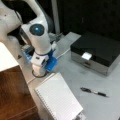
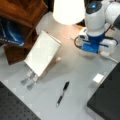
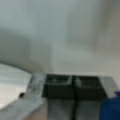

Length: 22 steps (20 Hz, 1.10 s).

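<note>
- The gripper (image 3: 74,93) shows at the wrist view's bottom: its two dark fingers (image 3: 58,87) are pressed together with nothing between them, close above the bare grey table (image 3: 65,35).
- In both front views the arm's white wrist with blue fittings (image 1: 41,53) (image 2: 95,37) points straight down near the table's back edge, beside a loop of cable (image 1: 37,74); the fingertips themselves are hidden there.
- Nothing is held or touched — the pen (image 1: 93,92) (image 2: 62,93) lies flat on open table, well apart from the gripper.
- The spiral notepad (image 1: 58,97) (image 2: 42,53) lies between arm and table edge, near the wooden shelf (image 2: 17,22); in a front view a clip (image 2: 28,78) sticks out under it.
- The black box (image 1: 96,52) (image 2: 107,97) with a small white label (image 1: 86,56) bounds the far side.
- Open room: the bare stretch between notepad and box, around the pen — tighter by the shelf, the lampshade (image 2: 68,11) and the cable.
</note>
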Available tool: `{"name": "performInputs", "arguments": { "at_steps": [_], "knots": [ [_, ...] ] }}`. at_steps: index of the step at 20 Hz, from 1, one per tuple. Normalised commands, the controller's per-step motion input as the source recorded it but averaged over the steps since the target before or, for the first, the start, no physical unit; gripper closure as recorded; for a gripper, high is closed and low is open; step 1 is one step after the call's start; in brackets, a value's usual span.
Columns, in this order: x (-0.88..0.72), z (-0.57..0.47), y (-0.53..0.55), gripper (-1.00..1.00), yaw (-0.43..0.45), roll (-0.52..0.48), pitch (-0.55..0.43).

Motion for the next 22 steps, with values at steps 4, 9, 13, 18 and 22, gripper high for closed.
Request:
{"name": "performInputs", "arguments": {
  "at_steps": [4, 9, 13, 18, 22],
  "knots": [
    [-0.85, -0.07, 0.12, 1.00, -0.262, -0.077, -0.431],
    [-0.57, -0.04, 0.04, 1.00, -0.213, -0.115, -0.371],
    [-0.44, -0.06, 0.04, 1.00, -0.146, -0.122, -0.259],
    [-0.29, 0.05, 0.10, 1.00, -0.103, -0.115, -0.152],
    [-0.13, 0.14, 0.12, 1.00, -0.073, -0.121, -0.065]
  ]
}}
